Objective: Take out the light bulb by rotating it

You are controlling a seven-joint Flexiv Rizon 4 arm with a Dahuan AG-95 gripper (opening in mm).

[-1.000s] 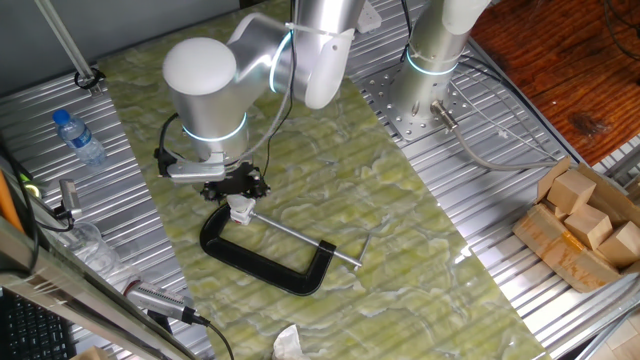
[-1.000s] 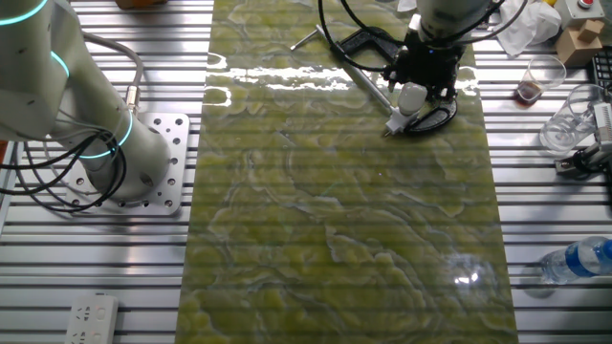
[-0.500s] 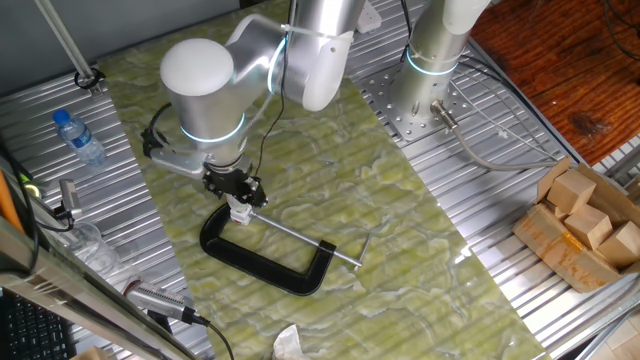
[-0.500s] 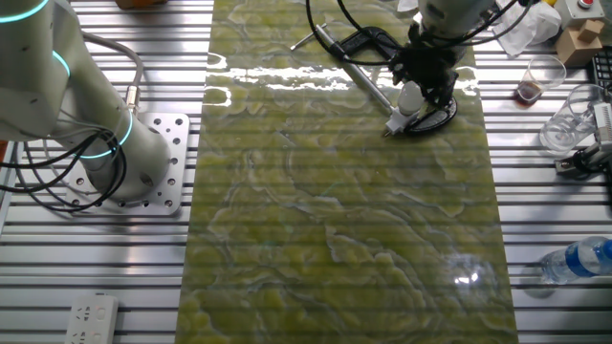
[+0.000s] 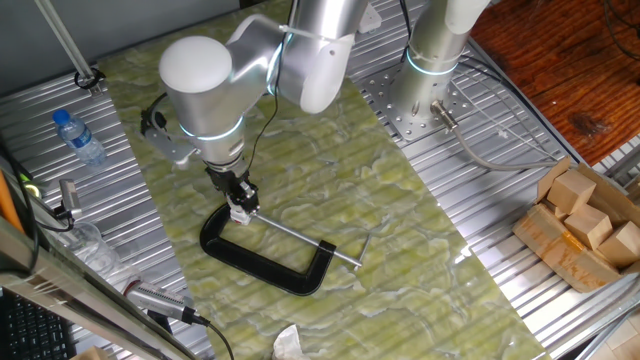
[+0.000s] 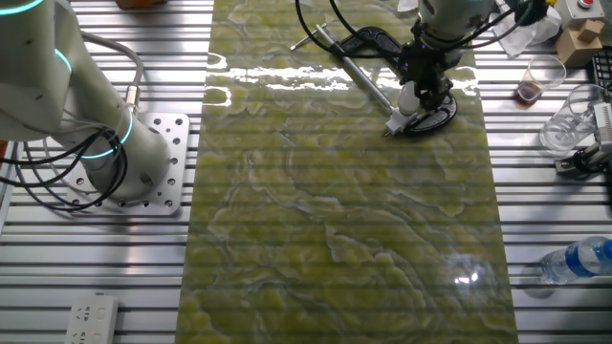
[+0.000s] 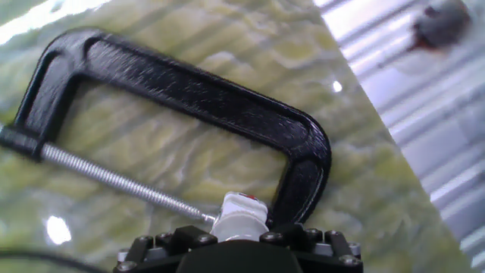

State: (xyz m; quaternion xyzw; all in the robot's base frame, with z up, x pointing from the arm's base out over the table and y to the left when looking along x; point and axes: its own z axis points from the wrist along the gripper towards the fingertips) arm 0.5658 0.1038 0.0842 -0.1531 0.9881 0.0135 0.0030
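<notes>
Gripper (image 5: 240,200) down over the near end of the clamp (image 5: 265,258), pointing straight at the mat (image 5: 400,250). Part open around the bulb (image 6: 409,96): white round shape between the dark fingers (image 6: 427,88) in the other fixed view. Bulb sits on the socket (image 7: 239,214), which is held in the clamp between screw tip and frame. In the hand view, socket at bottom centre just above the gripper body, threaded screw (image 7: 121,180) running off left to the clamp's far arm; bulb itself hidden there. Clamp lying flat on the green mat, handle bar sticking out at the screw's far end. Water bottle (image 5: 78,137) on the metal table left of the mat, well apart. Wooden blocks (image 5: 585,215) far right.
</notes>
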